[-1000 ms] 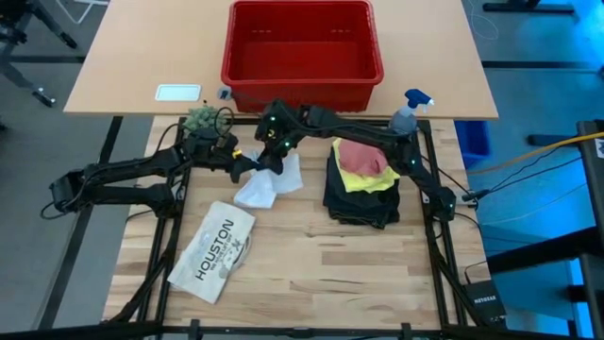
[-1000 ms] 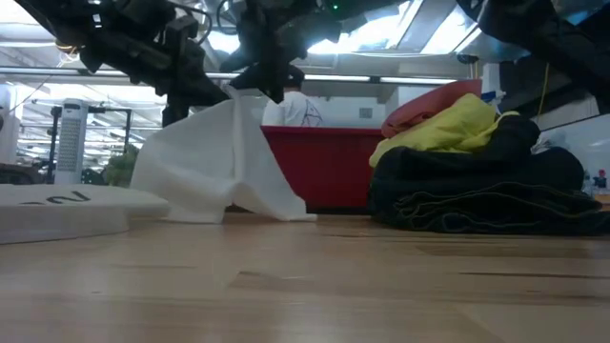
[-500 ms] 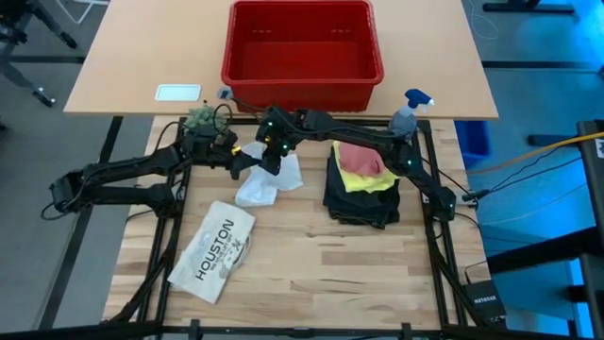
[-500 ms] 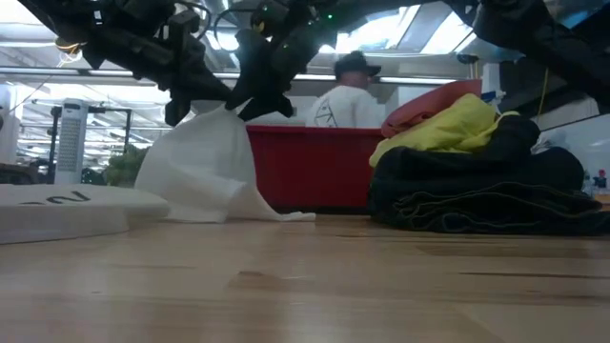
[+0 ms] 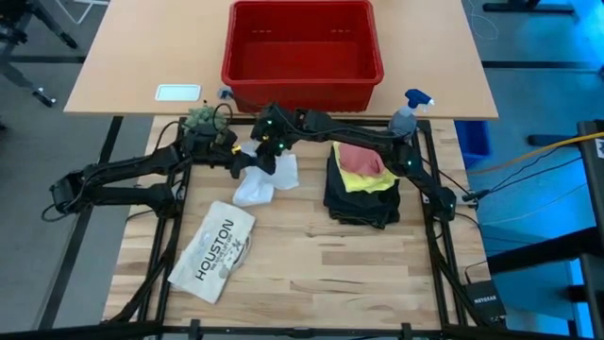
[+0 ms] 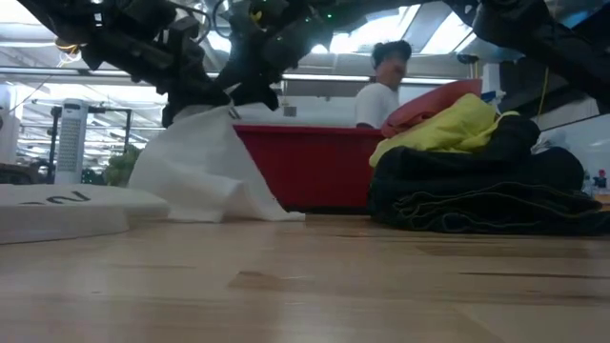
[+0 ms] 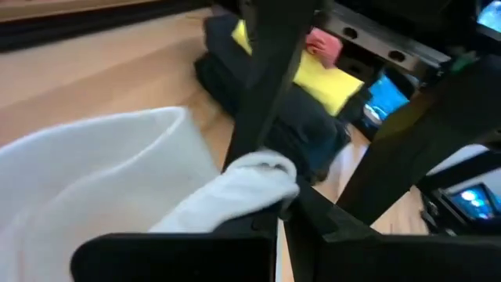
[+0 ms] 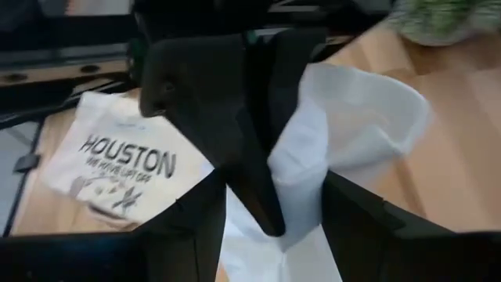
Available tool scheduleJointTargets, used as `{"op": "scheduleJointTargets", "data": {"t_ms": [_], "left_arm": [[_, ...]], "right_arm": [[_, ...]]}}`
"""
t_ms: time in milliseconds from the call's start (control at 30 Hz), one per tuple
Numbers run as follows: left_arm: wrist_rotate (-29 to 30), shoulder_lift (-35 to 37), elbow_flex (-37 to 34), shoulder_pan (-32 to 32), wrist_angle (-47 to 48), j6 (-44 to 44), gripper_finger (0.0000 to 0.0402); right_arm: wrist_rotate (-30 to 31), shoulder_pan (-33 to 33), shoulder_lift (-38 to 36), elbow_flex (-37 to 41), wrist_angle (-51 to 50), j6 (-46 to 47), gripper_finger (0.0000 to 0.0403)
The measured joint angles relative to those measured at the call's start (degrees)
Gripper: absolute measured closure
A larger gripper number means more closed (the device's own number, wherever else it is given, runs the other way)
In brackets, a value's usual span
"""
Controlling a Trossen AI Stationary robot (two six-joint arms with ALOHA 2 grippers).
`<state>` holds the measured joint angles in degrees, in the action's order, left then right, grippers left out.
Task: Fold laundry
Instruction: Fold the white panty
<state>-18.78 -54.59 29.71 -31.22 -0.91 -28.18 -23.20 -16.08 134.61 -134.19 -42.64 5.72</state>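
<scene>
The small white cloth (image 5: 262,181) stands as a peaked heap at the table's far middle, its lower folds (image 6: 214,205) on the wood. My left gripper (image 5: 243,162) is shut on its top. My right gripper (image 8: 274,192) reaches over from the right and is open, one finger on each side of the hanging cloth (image 8: 344,117); whether they touch it I cannot tell. To the right, the dark trousers (image 5: 359,206) lie folded, with the yellow T-shirt (image 5: 370,179) and the pink cloth (image 5: 359,154) on top. My left gripper pinches a bunched fold at the white cloth's top (image 7: 258,174) between its two fingers. The fingers come from the table's left, slanting a little down. The cloth hangs slack below them and spreads out on the table.
A red basket (image 5: 302,42) stands beyond the far edge. The flat white HOUSTON item (image 5: 215,250) lies near left. A small plant (image 5: 201,118) and a spray bottle (image 5: 409,111) stand at the far corners. A person (image 6: 386,81) is behind the basket. Bare wood lies toward the near edge.
The part of the white cloth that was held up under my right gripper has dropped, and the cloth now hangs from my left gripper alone, drawn in narrower toward the left. My right gripper has let go and tipped a little. The person behind the basket has walked to the right.
</scene>
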Motion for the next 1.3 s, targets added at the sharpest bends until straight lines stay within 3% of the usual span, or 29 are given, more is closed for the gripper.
{"op": "scheduleJointTargets", "data": {"t_ms": [267, 567, 767, 933, 1033, 1100, 1300], "left_arm": [[-0.11, 0.76, 0.0, -0.55, 0.62, 0.04, 0.0401], [-0.15, 3.19, 0.0, -1.16, 0.32, -0.38, 0.0401], [-0.16, 3.21, 0.0, -1.16, 1.45, -0.11, 0.0401], [-0.56, 3.19, 0.09, -1.16, 11.93, 1.69, 0.0401], [-2.04, 3.18, 0.07, -0.72, 20.78, 3.3, 0.0401], [-2.07, 3.19, -0.12, 0.2, 25.48, 4.12, 0.0401], [-1.6, 2.99, -1.22, 2.18, 34.37, 2.59, 0.0401]], "right_arm": [[2.45, -0.02, -0.04, -0.07, -5.26, -3.21, 0.0289], [3.16, -0.07, -0.04, -0.02, -5.87, -5.65, 0.0322], [-0.92, -0.07, -0.04, 0.0, -4.5, -5.9, 0.0395], [-4.41, -0.17, -0.05, 0.04, -8.59, -7.01, 0.0351], [2.59, -0.15, -0.09, 0.8, -15.88, -9.47, 0.0319], [3.65, -0.26, -0.09, 3.78, -15.6, -10.6, 0.0308], [-6.48, 0.04, -0.07, 13.97, -4.23, -3.72, 0.0302]]}}
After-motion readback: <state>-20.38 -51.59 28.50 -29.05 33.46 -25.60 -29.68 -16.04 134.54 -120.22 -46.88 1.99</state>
